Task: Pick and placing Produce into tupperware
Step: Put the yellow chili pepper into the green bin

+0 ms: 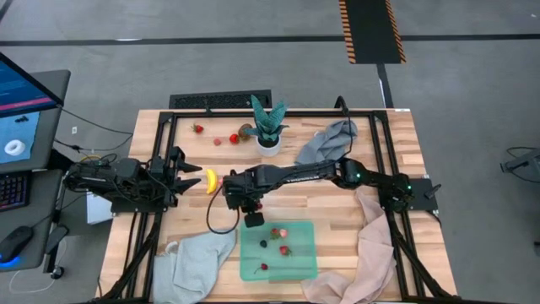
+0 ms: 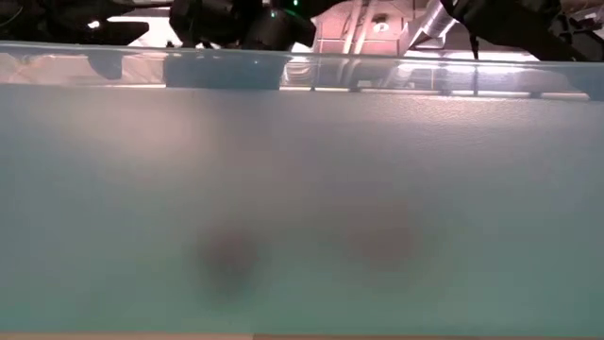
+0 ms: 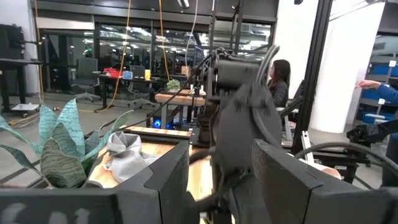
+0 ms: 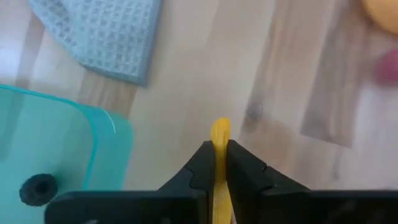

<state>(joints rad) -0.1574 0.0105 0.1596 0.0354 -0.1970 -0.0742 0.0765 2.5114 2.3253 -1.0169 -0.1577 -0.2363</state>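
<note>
Holding a thin yellow piece [image 4: 219,132] edge-on, the right claw [image 4: 219,149] is pinched nearly closed just outside the far-left corner of the tupperware [image 1: 246,253], over bare bench [image 1: 337,211] and not yet above the container's floor. Inside the tupperware lie strawberries [image 1: 284,250] and a dark berry [image 4: 37,188]. The main risk, judged from this pose, is releasing too soon: the piece would then land on the bench or strike the rim and bounce away from the tupperware. The grip covers only a narrow strip of the piece, so a quick swing could let it pivot or slip out. Descending at the corner could also push the light tupperware toward the grey-green cloth [image 1: 198,257] beside it. The left claw [image 1: 191,178], fingers spread and empty, waits well to the left of the tupperware, with the banana [image 1: 210,181] just off its tips and close to the right arm, leaving little clearance. More produce [image 1: 234,138] sits well beyond the tupperware, beside the potted plant [image 1: 268,127].
</note>
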